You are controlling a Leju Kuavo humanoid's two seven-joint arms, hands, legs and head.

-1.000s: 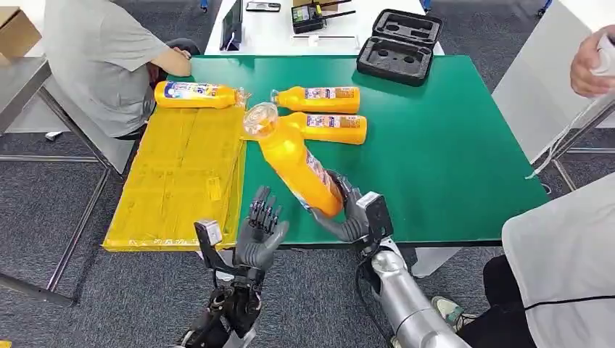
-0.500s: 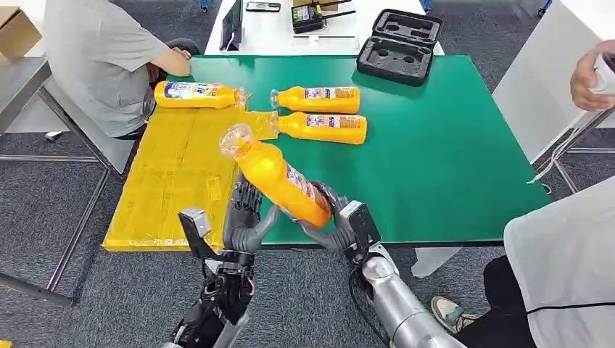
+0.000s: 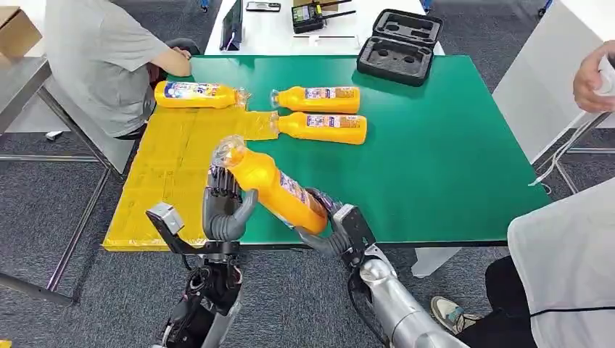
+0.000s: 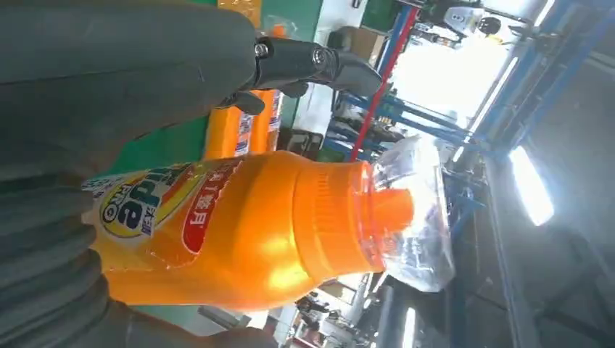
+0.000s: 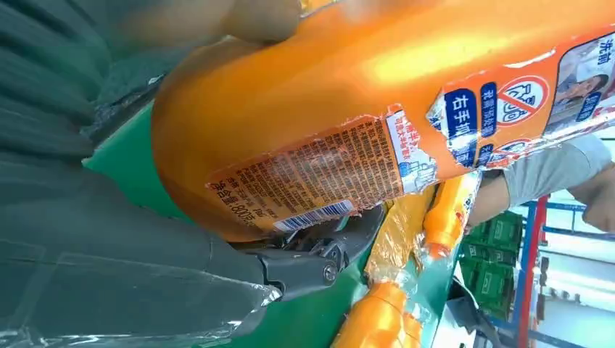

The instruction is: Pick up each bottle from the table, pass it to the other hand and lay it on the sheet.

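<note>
Held bottle [image 4: 239, 225], left wrist view: front label with the letters "ide" above "PRO" in a yellow-ringed emblem, beside a red band of white Chinese characters too skewed to read. Same bottle, right wrist view: torn back label [image 5: 319, 181] with fine print, a barcode and a figure that reads "800"; a blue panel reading "右手" and a red prohibition sign. Labels on the tabletop bottles [image 3: 319, 109] are illegible.

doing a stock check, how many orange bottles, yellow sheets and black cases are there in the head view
orange bottles: 4, one held, three lying at
yellow sheet: 1
black case: 1
total: 6
</note>
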